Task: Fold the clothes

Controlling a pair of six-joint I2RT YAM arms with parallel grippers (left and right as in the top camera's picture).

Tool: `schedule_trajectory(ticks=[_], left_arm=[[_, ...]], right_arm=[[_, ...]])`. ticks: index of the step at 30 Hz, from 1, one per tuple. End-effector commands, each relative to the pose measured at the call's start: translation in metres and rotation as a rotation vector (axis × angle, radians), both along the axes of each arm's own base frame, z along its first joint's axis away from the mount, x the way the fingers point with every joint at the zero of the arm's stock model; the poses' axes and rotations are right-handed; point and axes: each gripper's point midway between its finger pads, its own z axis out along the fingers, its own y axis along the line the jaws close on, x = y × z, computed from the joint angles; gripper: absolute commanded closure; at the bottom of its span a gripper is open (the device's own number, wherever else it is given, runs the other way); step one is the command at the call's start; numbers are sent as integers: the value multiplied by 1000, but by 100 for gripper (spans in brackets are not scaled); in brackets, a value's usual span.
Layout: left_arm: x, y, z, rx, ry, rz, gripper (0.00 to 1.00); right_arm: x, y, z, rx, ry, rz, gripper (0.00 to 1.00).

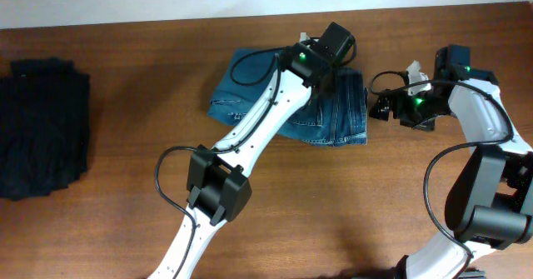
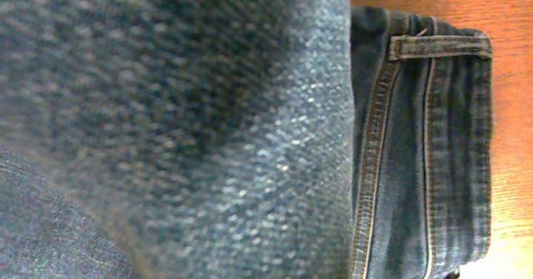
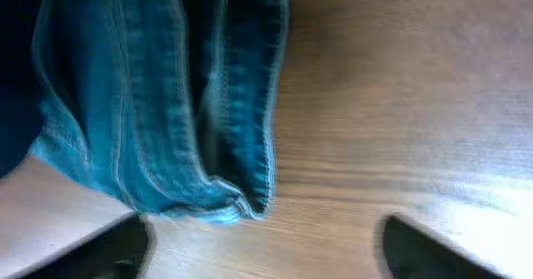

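Observation:
The blue denim jeans (image 1: 337, 119) lie folded into a compact bundle at the back middle of the table. My left gripper (image 1: 327, 47) sits on top of the bundle's far right part. In the left wrist view a blurred fold of the jeans (image 2: 208, 121) rises right against the camera and hides the fingers, and a stitched hem with a belt loop (image 2: 437, 47) lies to its right. My right gripper (image 1: 382, 104) stands open just off the bundle's right edge. Its dark fingertips (image 3: 125, 247) straddle bare wood, with the jeans' folded edge (image 3: 166, 104) just ahead of them.
A black folded garment pile (image 1: 42, 125) lies at the table's far left. The wooden table (image 1: 333, 212) shows bare in front of the jeans and between jeans and pile. The left arm's white links (image 1: 250, 137) cross over the jeans' near left side.

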Motion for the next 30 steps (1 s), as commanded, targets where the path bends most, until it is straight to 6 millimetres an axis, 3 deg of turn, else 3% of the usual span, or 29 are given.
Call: schedule_trajectory(ticks=[1, 5, 12, 15, 23, 30], left_arm=[[6, 7, 12, 0, -21, 4, 100], [9, 13, 11, 4, -16, 14, 100], [10, 15, 11, 8, -18, 10, 99], [10, 15, 11, 13, -18, 1, 100], [5, 7, 14, -29, 2, -22, 99], [7, 6, 36, -44, -38, -28, 100]], right_arm=[[4, 14, 16, 47, -61, 49, 34], [8, 33, 19, 91, -86, 90, 96], [20, 81, 9, 39, -160, 232, 96], [22, 89, 0, -16, -167, 250, 96], [24, 89, -8, -26, -143, 211, 96], [31, 71, -57, -102, -36, 92, 96]])
